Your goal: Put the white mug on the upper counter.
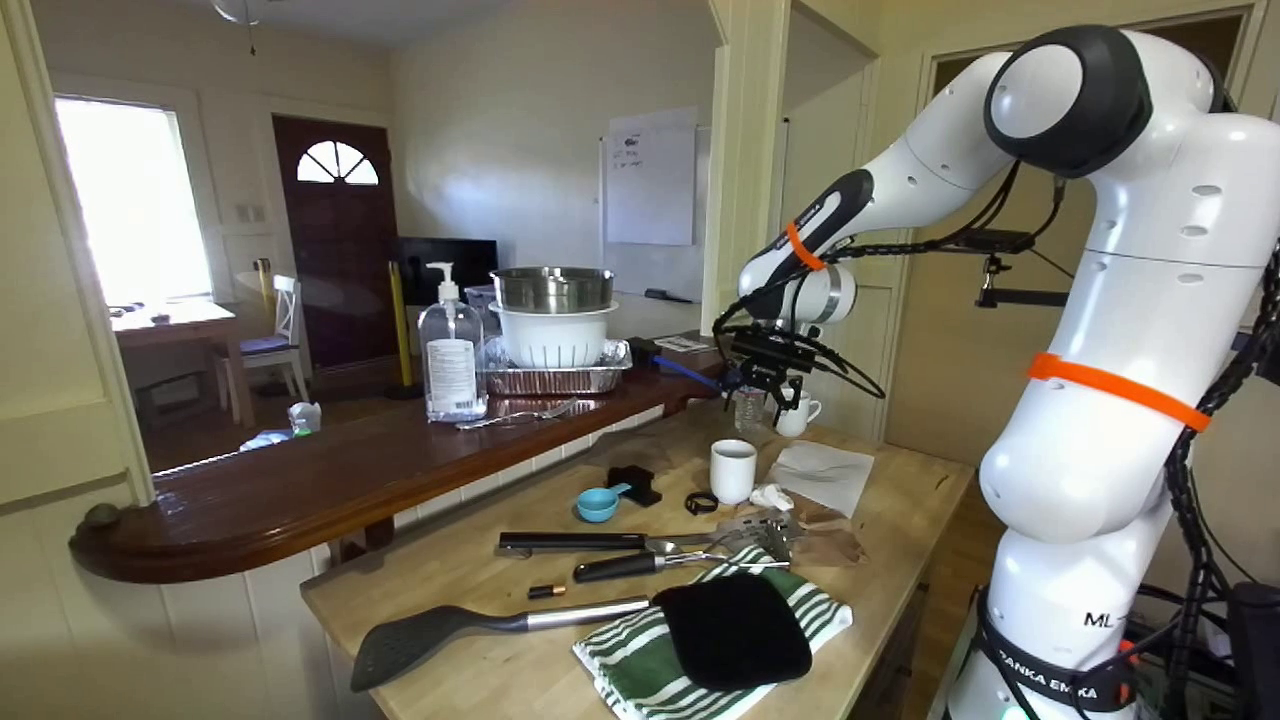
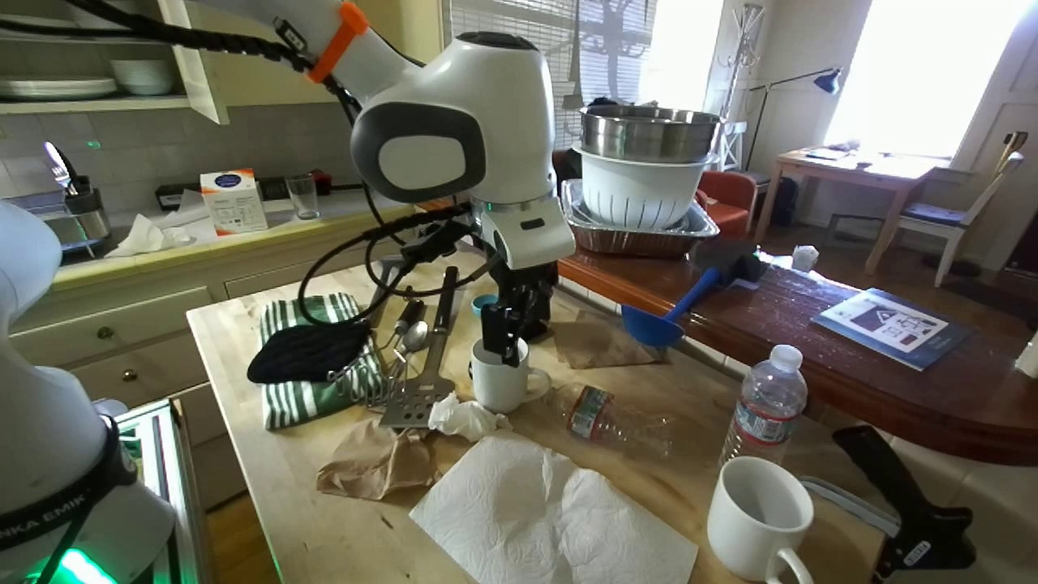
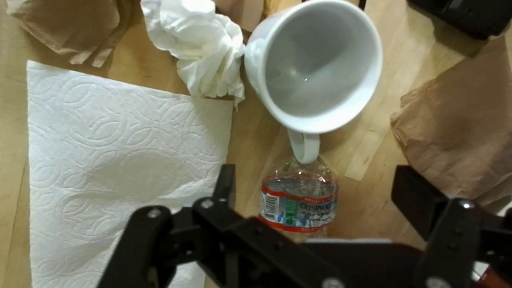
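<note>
Before closing the widely spread, empty tool [image 3: 315, 182], best carry it along the lying bottle [image 3: 298, 202] to the white mug [image 3: 314, 72] just beyond, with handle [image 3: 305, 147] toward that bottle.

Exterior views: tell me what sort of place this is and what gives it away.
Probably a home kitchen: plates are stacked in an open cupboard, a metal slotted turner lies on the worktop, and a white colander sits in a foil tray on the upper counter.
</note>
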Robot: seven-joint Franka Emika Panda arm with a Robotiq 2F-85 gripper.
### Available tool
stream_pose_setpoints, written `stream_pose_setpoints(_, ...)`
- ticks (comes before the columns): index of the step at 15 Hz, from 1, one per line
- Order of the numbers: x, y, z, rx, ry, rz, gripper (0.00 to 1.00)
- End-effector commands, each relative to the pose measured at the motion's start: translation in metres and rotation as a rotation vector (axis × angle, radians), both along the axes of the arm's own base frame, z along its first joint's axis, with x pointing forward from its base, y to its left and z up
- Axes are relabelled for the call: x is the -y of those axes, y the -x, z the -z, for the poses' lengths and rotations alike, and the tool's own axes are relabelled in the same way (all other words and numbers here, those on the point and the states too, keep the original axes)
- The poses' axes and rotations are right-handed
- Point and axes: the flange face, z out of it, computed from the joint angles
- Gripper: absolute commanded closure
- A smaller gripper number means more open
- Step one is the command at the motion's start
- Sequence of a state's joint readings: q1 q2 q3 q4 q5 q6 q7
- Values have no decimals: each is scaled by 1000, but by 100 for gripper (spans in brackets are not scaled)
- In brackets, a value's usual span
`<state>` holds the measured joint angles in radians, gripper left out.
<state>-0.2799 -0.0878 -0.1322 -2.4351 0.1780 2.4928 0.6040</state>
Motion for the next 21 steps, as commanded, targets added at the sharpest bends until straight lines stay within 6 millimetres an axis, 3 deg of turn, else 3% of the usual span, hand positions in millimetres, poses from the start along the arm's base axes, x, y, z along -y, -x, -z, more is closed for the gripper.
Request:
stream_pose_setpoints(1,1,-11,13,20,-11,8,0)
stream_pose_setpoints(12,-3,-19,65,-13,-17,35,0)
stream_pose_setpoints(13,-3,-19,69,-23,-17,36,7)
stream_pose_setpoints(15,-3,-19,76,-35,-15,32,31)
stream_pose_setpoints(16,-3,-19,79,-38,-14,32,35)
stream_pose_setpoints(18,-2,-20,81,-42,-12,30,38)
stream_pose_setpoints(20,-1,-21,81,-41,-10,32,29)
stream_pose_setpoints(21,0,-22,82,-42,-10,32,32)
